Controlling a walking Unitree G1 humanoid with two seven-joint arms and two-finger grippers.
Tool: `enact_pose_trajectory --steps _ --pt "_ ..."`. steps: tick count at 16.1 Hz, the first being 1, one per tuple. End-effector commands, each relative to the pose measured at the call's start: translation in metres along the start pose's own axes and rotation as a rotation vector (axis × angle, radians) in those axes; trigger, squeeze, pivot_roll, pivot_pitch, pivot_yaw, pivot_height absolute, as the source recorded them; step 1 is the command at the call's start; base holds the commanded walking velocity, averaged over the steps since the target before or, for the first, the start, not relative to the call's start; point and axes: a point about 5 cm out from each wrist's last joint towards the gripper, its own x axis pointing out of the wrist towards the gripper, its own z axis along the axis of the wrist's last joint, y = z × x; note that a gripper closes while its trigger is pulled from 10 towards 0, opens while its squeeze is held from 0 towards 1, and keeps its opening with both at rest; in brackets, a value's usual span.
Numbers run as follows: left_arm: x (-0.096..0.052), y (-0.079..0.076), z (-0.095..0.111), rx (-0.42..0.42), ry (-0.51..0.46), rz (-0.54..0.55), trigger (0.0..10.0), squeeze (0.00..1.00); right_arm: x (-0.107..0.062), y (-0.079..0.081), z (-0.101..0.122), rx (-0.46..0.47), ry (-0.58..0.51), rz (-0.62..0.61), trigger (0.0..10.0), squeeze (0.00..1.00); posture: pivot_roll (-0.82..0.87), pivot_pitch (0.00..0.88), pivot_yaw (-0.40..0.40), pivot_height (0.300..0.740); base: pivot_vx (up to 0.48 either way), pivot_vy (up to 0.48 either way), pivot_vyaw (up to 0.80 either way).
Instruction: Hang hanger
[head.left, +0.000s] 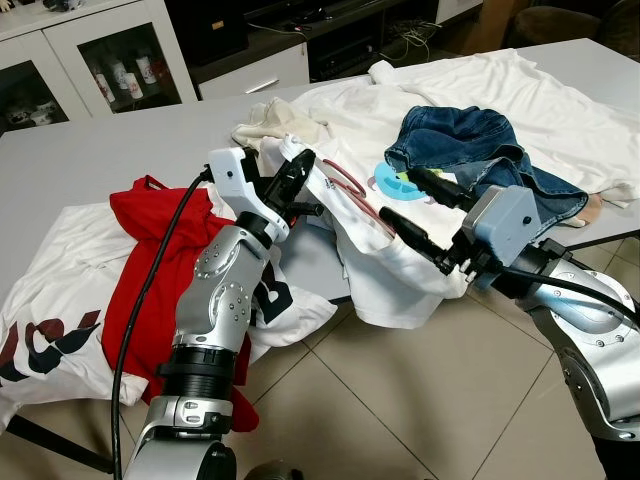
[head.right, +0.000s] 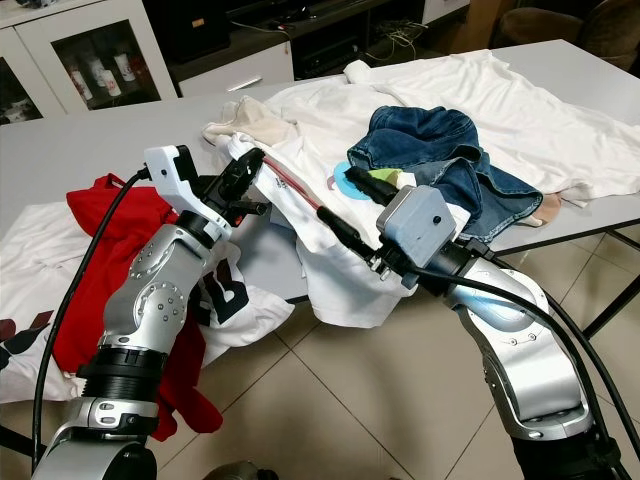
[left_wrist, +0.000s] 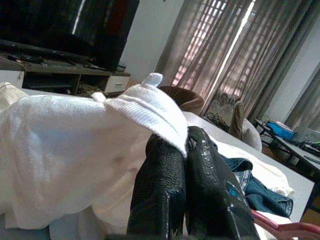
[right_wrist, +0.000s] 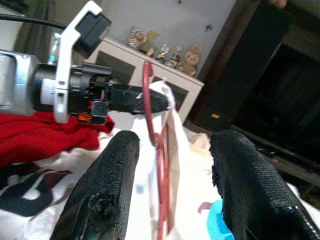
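Left gripper (head.left: 302, 168) raised over the grey table (head.left: 90, 160), fingers pressed together and clamped on the collar of a white T-shirt (head.left: 390, 270), lifting that edge clear of the tabletop. Red hanger (head.left: 352, 188) lodged in the shirt's neck opening, just beside the left fingertips, its hook rising in the right wrist view (right_wrist: 147, 100) and a pink-red end visible near the left fingers (left_wrist: 287, 229). Right gripper (head.left: 418, 212) level with the shirt, fingers (right_wrist: 250, 185) spread apart to either side of the hanger's bar, not closed on it. Blue jeans (head.left: 480, 150) heaped on more white cloth behind the right arm. Red garment (head.left: 150, 270) lying over a white printed shirt (head.left: 50, 320) at the table's near left edge. White glass-door cabinet (head.left: 95, 55) beyond the table.
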Motion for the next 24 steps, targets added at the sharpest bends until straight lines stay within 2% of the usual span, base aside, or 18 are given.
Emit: enact_pose_trajectory --steps 1,4,6,8,11,13,14,15,16,19,23,24 --pt "-0.001 0.003 0.003 0.019 -0.007 0.015 0.0 0.0 0.001 0.001 0.004 0.006 -0.01 0.024 10.0 0.0 0.06 0.0 0.107 0.74 0.0 0.0 0.0" --pt "-0.001 0.004 0.003 0.022 -0.006 0.014 0.0 0.0 0.004 0.005 0.005 0.031 -0.007 0.077 10.0 0.0 0.06 0.0 0.107 0.74 0.0 0.0 0.0" --pt "-0.001 0.003 0.003 0.022 -0.005 0.012 0.0 0.0 0.016 0.011 0.002 0.036 -0.004 0.097 10.0 0.0 0.06 0.0 0.108 0.74 0.0 0.0 0.0" --pt "0.0 0.001 0.003 0.021 -0.008 0.007 0.0 0.0 0.034 0.017 -0.005 0.036 0.008 0.1 10.0 0.0 0.06 0.0 0.106 0.74 0.0 0.0 0.0" --pt "-0.002 0.0 0.001 0.021 -0.005 0.008 0.0 0.0 0.064 0.015 -0.018 0.024 0.086 -0.007 10.0 0.0 0.07 0.0 0.101 0.74 0.0 0.0 0.0" --pt "-0.002 0.0 0.001 0.023 -0.006 0.01 0.0 0.0 0.071 0.012 -0.023 0.02 0.126 -0.062 10.0 0.0 0.08 0.0 0.097 0.74 0.0 0.0 0.0" --pt "-0.003 0.001 0.001 0.025 -0.007 0.012 0.0 0.0 0.072 0.01 -0.025 0.021 0.138 -0.085 7.1 0.0 0.08 0.0 0.097 0.74 0.0 0.0 0.0" --pt "-0.003 0.001 0.001 0.027 -0.007 0.015 0.0 0.0 0.071 0.008 -0.027 0.021 0.147 -0.104 3.3 0.0 0.08 0.0 0.097 0.74 0.0 0.0 0.0" --pt "-0.004 0.002 0.001 0.028 -0.007 0.018 0.0 0.0 0.07 0.006 -0.03 0.018 0.156 -0.115 0.0 0.0 0.08 0.0 0.097 0.74 0.0 0.0 0.0" --pt "-0.004 0.002 0.001 0.03 -0.003 0.022 0.0 0.0 0.062 -0.004 -0.036 -0.001 0.195 -0.176 0.0 0.0 0.08 0.0 0.099 0.74 0.0 0.0 0.0" --pt "-0.002 0.001 -0.001 0.04 0.007 0.018 0.0 0.0 0.057 -0.01 -0.033 -0.029 0.183 -0.222 0.0 0.0 0.07 0.0 0.102 0.74 0.0 0.0 0.0" --pt "-0.002 0.001 -0.002 0.05 0.012 0.022 4.1 0.0 0.055 -0.009 -0.032 -0.032 0.174 -0.211 0.0 0.0 0.07 0.0 0.102 0.74 0.0 0.0 0.0"
